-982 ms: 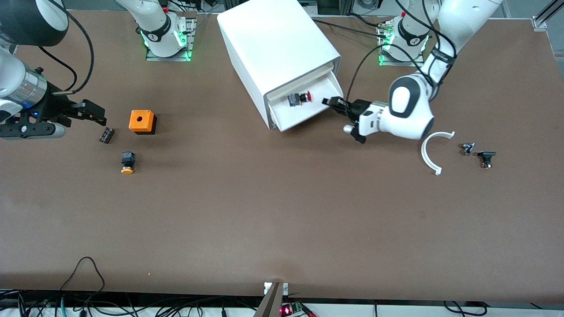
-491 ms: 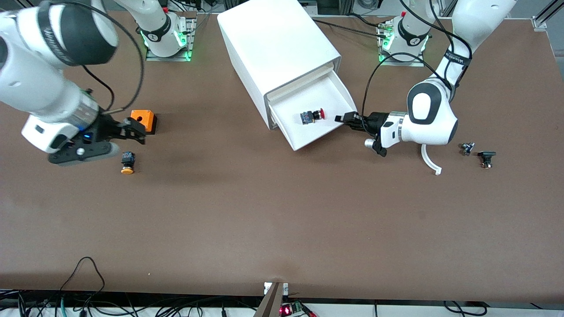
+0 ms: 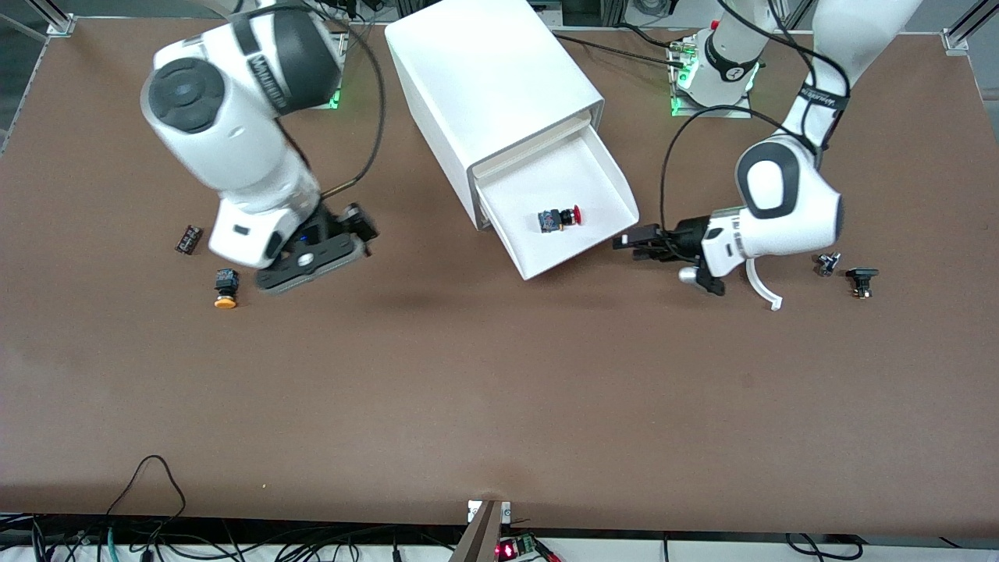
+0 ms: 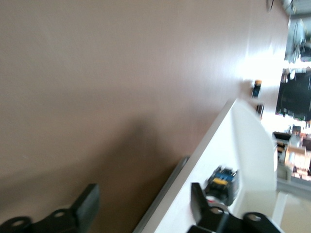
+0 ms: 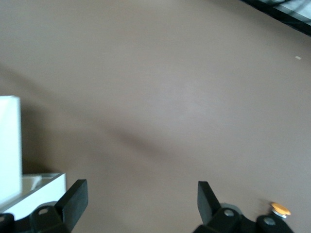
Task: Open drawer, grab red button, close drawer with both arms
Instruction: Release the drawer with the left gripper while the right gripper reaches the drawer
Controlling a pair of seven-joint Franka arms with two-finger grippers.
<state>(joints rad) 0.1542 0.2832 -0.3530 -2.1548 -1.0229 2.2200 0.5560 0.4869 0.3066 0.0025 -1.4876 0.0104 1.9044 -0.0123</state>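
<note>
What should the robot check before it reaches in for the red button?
1. Drawer pulled out enough: ok, it sticks well out of the white cabinet.
2. Button easy to see: ok, it lies alone in the drawer on its side.
3. Right gripper ready to grab: ok, fingers open and holding nothing, over the table between the orange-capped button and the drawer.
4. Left gripper out of the way: not ok, it hangs open right at the drawer's front edge.
5. Path from the right gripper to the drawer: ok, only bare table lies between.
</note>
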